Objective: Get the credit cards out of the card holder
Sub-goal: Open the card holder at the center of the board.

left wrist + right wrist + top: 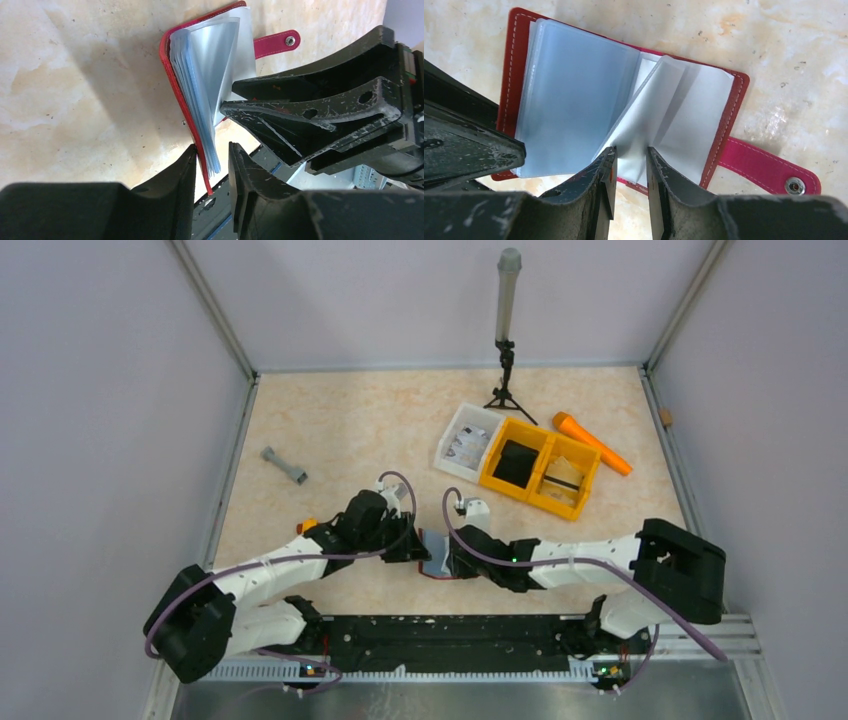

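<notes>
The dark red card holder (pixel 436 552) lies open on the table between my two grippers. In the right wrist view its red cover (pixel 508 75) holds clear sleeves with pale cards (pixel 574 95), and its snap tab (pixel 769 169) sticks out to the right. My right gripper (pixel 630 150) is closed to a narrow gap on an upright pale leaf (pixel 649 115) of the cards. My left gripper (pixel 212 146) straddles the cover's edge (pixel 167 60) and the sleeve stack (pixel 205 100); one finger touches the cover, the other stands just off the sleeves. The right gripper's fingers (pixel 300 115) show there too.
A yellow-orange divided bin (pixel 540 468) and a white tray (pixel 466 443) stand at the back right, with an orange stick (pixel 592 443) beside them. A tripod with a grey cylinder (pixel 507 330) stands behind. A grey dumbbell-like piece (pixel 284 466) lies at left. The black rail (pixel 450 640) runs along the near edge.
</notes>
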Robot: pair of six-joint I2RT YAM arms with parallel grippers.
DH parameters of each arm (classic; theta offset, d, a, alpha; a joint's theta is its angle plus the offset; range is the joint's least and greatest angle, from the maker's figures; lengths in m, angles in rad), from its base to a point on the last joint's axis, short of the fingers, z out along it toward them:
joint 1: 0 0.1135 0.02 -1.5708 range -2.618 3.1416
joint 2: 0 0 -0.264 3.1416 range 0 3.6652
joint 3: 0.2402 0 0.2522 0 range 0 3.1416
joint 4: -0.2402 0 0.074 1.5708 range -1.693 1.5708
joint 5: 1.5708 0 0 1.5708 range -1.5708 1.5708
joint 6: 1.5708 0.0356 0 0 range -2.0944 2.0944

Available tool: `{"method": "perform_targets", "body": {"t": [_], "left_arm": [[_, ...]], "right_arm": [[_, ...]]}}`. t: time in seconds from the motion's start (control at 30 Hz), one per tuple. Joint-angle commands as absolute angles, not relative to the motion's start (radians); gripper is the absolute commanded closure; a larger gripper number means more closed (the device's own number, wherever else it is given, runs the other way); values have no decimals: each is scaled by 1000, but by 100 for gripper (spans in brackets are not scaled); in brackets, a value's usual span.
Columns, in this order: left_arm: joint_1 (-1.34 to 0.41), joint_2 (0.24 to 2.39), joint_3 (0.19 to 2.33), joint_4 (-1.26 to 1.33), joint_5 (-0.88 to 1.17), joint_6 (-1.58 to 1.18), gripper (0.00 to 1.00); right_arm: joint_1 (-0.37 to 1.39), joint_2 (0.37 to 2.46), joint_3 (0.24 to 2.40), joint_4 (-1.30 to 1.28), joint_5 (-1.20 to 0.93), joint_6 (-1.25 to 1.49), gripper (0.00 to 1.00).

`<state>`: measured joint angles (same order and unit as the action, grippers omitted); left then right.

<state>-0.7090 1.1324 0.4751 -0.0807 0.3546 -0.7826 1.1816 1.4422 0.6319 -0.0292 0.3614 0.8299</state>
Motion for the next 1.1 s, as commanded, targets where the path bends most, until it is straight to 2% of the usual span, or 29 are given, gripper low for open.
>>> {"method": "perform_targets", "body": {"t": [0.0, 0.17, 0.37, 0.5, 0.63, 0.77, 0.9, 1.07], "left_arm": [[-704, 1114, 472, -18, 383, -783, 68], [-704, 1127, 455, 29, 396, -800, 87], [-703, 1115, 454, 40, 393, -808, 88], [-703, 1122, 456, 46, 402, -811, 90], [-703, 1122, 455, 56, 407, -815, 92], [-703, 1127, 456, 57, 407, -817, 92], [-704, 1133, 457, 58, 410, -819, 92], [-703, 1131, 459, 52, 408, -819, 92]], "right_arm": [[1172, 1391, 603, -6, 356, 857, 71], [1169, 1355, 580, -6, 353, 867, 70], [1169, 1303, 550, 19, 347, 870, 69], [1168, 1247, 543, 9, 352, 859, 61], [1167, 1174, 549, 29, 315, 820, 42], [1166, 1183, 600, 16, 291, 795, 33], [1167, 1257, 665, -43, 304, 785, 32], [1166, 1305, 683, -39, 311, 789, 40]]}}
